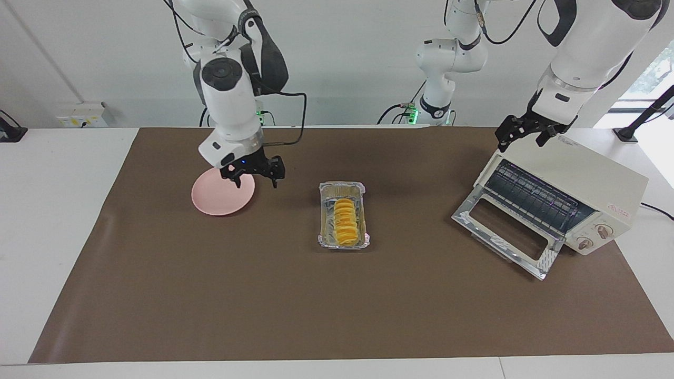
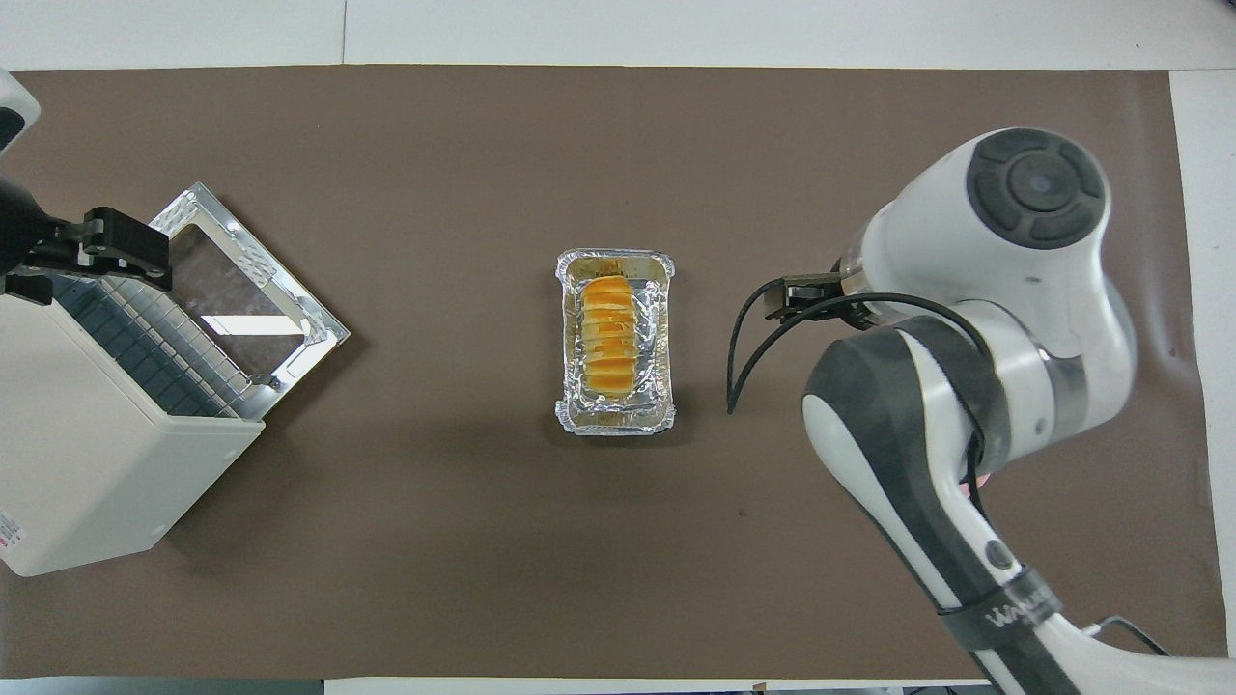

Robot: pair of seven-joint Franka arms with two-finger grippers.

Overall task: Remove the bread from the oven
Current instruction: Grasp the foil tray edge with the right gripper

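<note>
**Bread sits in its tray at mid-surface, both hands released**

Brown matting covers the surface (image 1: 210, 295), with white wall at the robots' end. Going by the facing view from its left edge: the right hand (image 1: 254, 176) hangs well above the mat, fingers spread and grasping nothing, to the side of a round pink plate (image 1: 218, 202) that lies on the mat well below it. Well apart from that hand, toward the left arm's end, a crinkled foil tray (image 1: 343, 215) rests at the middle of the mat, and the bread (image 1: 346, 221) lies inside it lengthwise, out of the oven. Farther along stands the oven (image 1: 590, 189), angled on the mat, its glass door (image 1: 505, 231) dropped flat open and the wire rack (image 1: 532, 197) bare. The left hand (image 1: 526, 131) is up over the oven's top front edge, fingers released, grasping nothing.
</note>
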